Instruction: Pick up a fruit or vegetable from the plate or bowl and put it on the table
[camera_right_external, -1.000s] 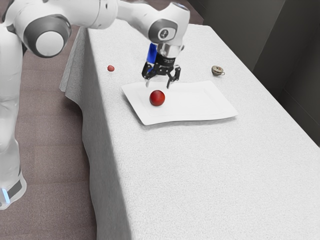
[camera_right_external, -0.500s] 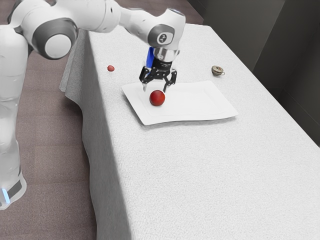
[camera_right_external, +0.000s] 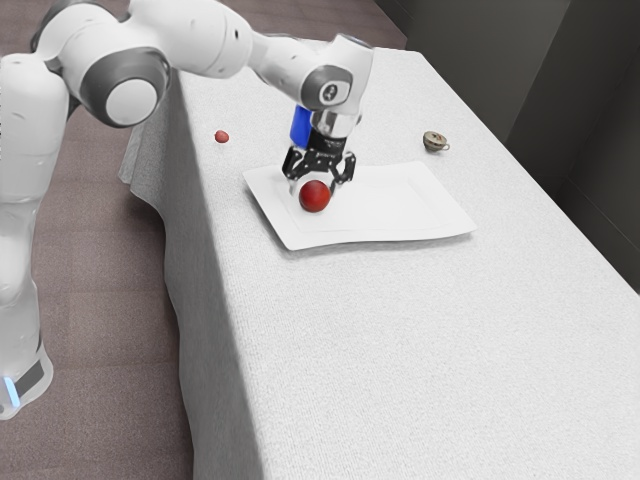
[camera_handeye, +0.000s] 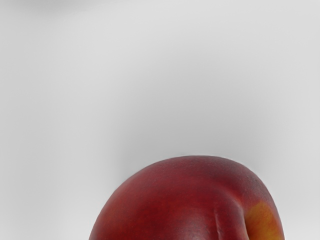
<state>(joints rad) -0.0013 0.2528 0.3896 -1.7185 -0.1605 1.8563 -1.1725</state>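
In the exterior view my gripper (camera_right_external: 316, 188) is low over the white plate, open, its fingers apart around the upper part of a round red fruit (camera_right_external: 315, 197). The fruit rests on the plate (camera_right_external: 400, 205), toward the exterior view's left end of it. Part of the far finger is hidden behind the fruit. The wrist view has the red fruit (camera_handeye: 185, 200) large and close under my hand, with a yellow-orange patch, over the pale plate surface (camera_handeye: 165, 90).
On the white-clothed table (camera_right_external: 400, 350), a small red item (camera_right_external: 222, 137) lies beyond the plate toward the exterior view's left. A small brownish, cup-like object (camera_right_external: 434, 141) stands beyond the plate toward the right.
My hand has come down from above the plate to the red fruit. The fruit and the plate have stayed where they were.
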